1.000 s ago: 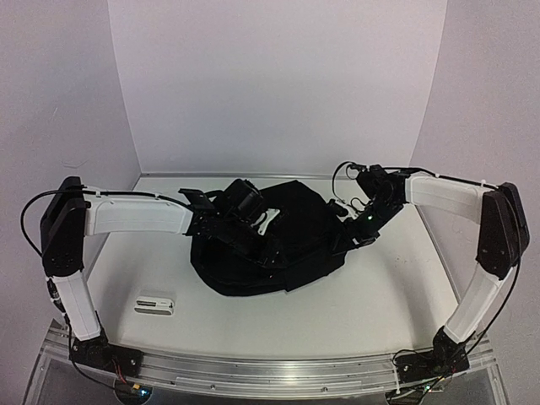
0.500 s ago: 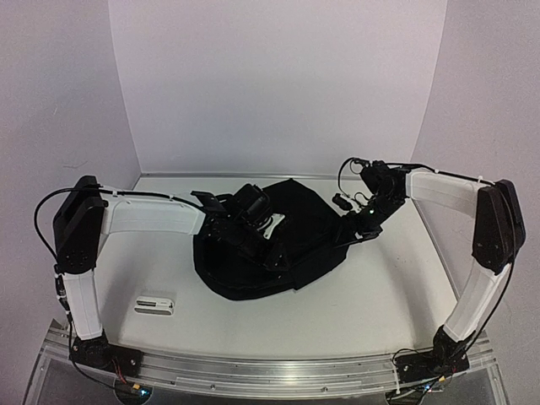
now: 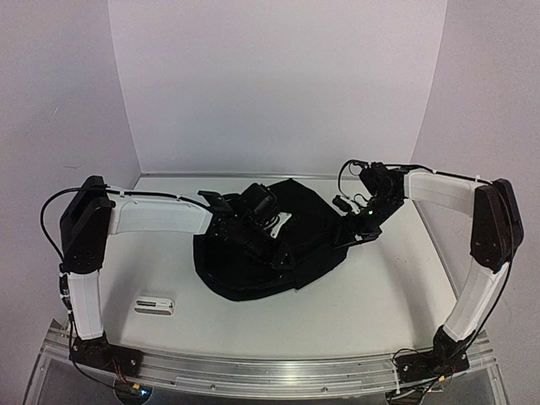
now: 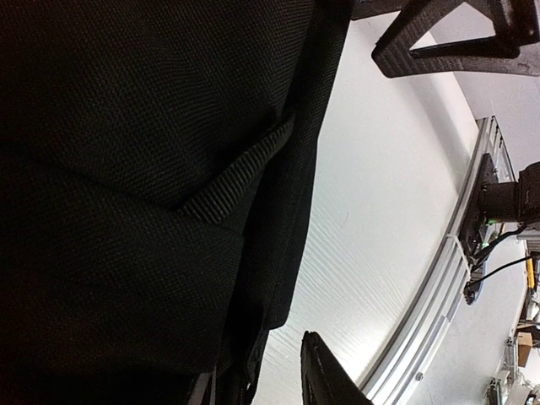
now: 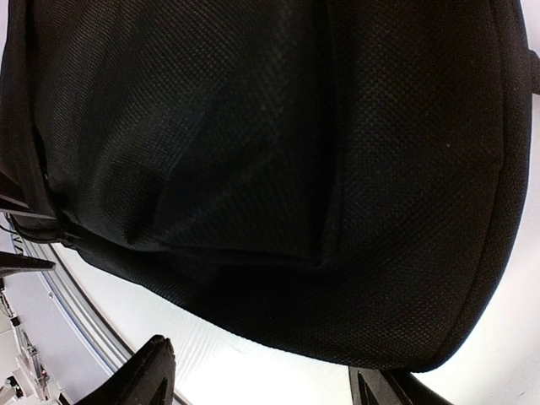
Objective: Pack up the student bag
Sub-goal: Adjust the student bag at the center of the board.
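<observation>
**Top view.** The large black soft fabric backpack lies slumped in the middle of the white counter. Since a second ago the left arm has pushed further over it towards 3 o'clock, so the left claw now sits deep over the bag's centre. The right claw has drawn a little towards 12 o'clock along the bag's 3 o'clock edge. The bag's outline has pulled in slightly on its 9 o'clock side. My reading is that both arms are working at the fabric to find or spread an opening, and that packing proper has not begun. A small flat white rectangular item lies at 7 o'clock from the bag, well apart from it, outside and untouched. No open mouth shows on the bag, and nothing can be seen inside it.

**Left wrist view.** The left claw is released, its fingers set apart with bare counter between them. The woven backpack fills the 9 o'clock half, and a fold of webbing crosses it. Nothing is pinched at the tips.

**Right wrist view.** The right claw is also released. Its two fingertips stand wide apart at 6 o'clock, just beside the backpack's rounded rim. I cannot tell whether they touch the rim.
</observation>
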`<control>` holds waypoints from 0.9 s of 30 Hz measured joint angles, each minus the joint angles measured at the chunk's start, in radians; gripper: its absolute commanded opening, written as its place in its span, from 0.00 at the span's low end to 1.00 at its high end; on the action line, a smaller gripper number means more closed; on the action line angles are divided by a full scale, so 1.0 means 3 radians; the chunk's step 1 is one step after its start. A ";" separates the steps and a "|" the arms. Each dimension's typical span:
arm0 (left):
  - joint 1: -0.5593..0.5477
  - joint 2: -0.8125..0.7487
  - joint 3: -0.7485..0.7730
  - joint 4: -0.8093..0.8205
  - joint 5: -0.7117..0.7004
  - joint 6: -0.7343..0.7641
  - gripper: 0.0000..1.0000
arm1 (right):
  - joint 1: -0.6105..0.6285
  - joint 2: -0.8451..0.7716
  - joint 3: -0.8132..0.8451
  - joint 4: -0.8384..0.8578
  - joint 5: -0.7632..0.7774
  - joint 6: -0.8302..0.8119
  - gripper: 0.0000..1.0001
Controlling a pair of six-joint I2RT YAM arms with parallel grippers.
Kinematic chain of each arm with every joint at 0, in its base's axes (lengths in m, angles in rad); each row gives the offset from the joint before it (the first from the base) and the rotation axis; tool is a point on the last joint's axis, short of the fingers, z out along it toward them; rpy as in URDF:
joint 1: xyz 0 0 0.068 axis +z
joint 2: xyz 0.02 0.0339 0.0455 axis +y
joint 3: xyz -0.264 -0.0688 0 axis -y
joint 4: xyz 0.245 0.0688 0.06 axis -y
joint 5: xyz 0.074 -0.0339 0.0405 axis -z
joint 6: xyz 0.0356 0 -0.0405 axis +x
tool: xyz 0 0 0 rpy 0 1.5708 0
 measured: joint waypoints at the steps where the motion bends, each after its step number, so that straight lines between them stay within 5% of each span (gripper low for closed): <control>1: -0.0002 0.0024 0.0009 0.0001 0.0000 0.0000 0.31 | 0.0000 0.0000 0.0000 0.0001 0.0000 0.0004 0.71; 8: -0.0009 0.0102 0.0053 -0.0006 -0.0002 0.0004 0.14 | 0.0000 0.0002 0.0000 0.0011 -0.0002 0.0035 0.70; 27: -0.0093 0.0107 0.0103 0.0064 0.0000 -0.0001 0.03 | 0.0000 0.0076 0.0014 0.0036 -0.0059 0.0092 0.70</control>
